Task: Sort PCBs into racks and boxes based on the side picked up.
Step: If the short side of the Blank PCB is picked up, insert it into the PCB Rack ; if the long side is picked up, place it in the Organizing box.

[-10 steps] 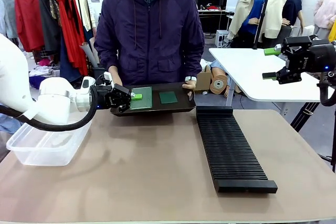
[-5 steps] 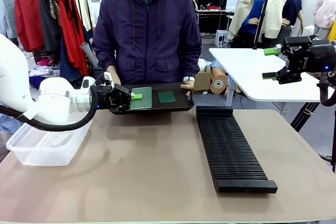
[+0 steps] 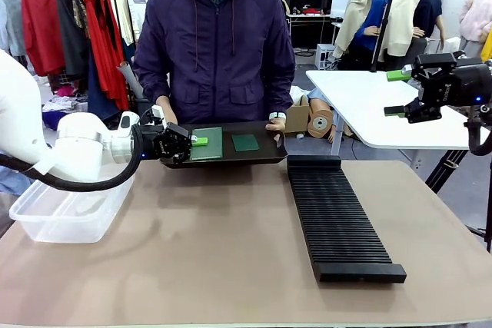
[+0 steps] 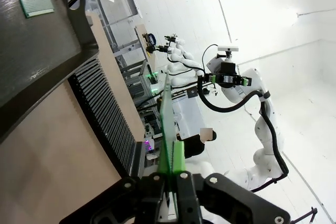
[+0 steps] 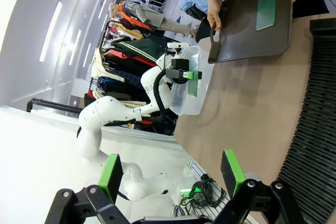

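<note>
**Left arm's got the pale board, right arm parked up high**

The pale PCB (image 3: 209, 144) is pinched by its edge in the left gripper (image 3: 198, 142), jaws clamped tight on it. The left wrist view shows the board edge-on between the green pads. It's held flat at the far left, over the left end of the black tray (image 3: 231, 157). A darker PCB (image 3: 246, 142) lies flat on that tray, just right of it. A person at the far side holds the tray by both ends, one hand (image 3: 277, 123) at its right end. The rack (image 3: 338, 220) runs near-to-far right of centre, and the clear tub (image 3: 69, 217) sits at the near left. The right gripper (image 3: 397, 93) hangs high at the far right, jaws spread wide with nothing in them.
</note>
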